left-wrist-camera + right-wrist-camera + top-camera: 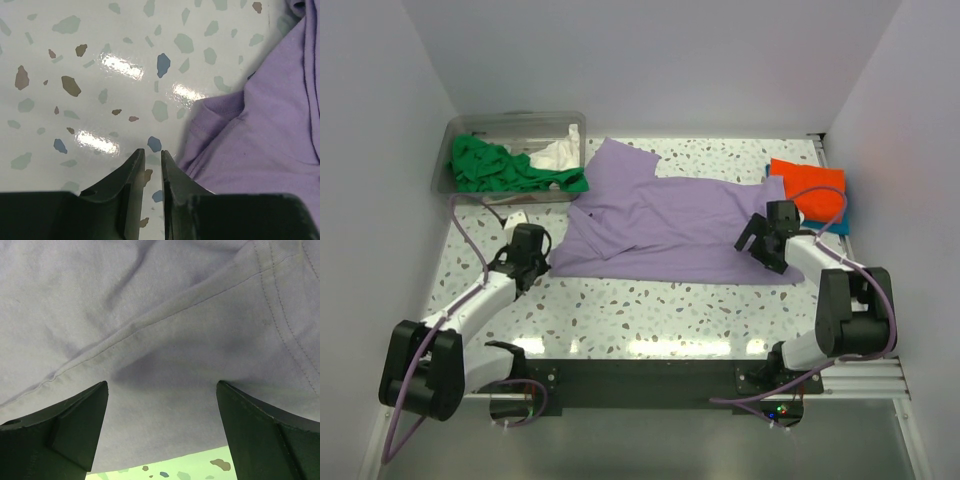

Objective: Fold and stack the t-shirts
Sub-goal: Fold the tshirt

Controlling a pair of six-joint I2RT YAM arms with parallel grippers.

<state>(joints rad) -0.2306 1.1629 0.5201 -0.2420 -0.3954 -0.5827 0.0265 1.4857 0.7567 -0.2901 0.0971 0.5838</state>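
The table (650, 310) is seen as a glossy white surface, sprinkled with grey, blue and brown chips. Bright reflections of lamps are thrown on it near the front edge of the purple shirt (665, 225). This shirt is spread over the middle of the table, with some wrinkles, and one flap of it is raised toward the back. The place is closed in by plain pale walls (650, 60) behind the purple shirt and on both of its sides.

Behind the left end of the purple shirt a clear tub (510, 125) is placed in the corner. A crumpled green shirt (490, 165) is held in it and spills out almost to the purple shirt. A white shirt (558, 155) is tucked beside the green one.

Just beside the right end of the purple shirt a folded orange shirt (810, 185) is laid on a blue shirt (840, 226), of which only the edge is shown.

The left tool (150, 152) is held over bare table, just beside the left edge of the purple shirt. Its fingers are parted by a narrow slit only, and nothing is gripped.

The right tool (161, 384) is held over the right end of the purple shirt, released, with its fingers set wide apart. Whether the cloth is touched cannot be told.
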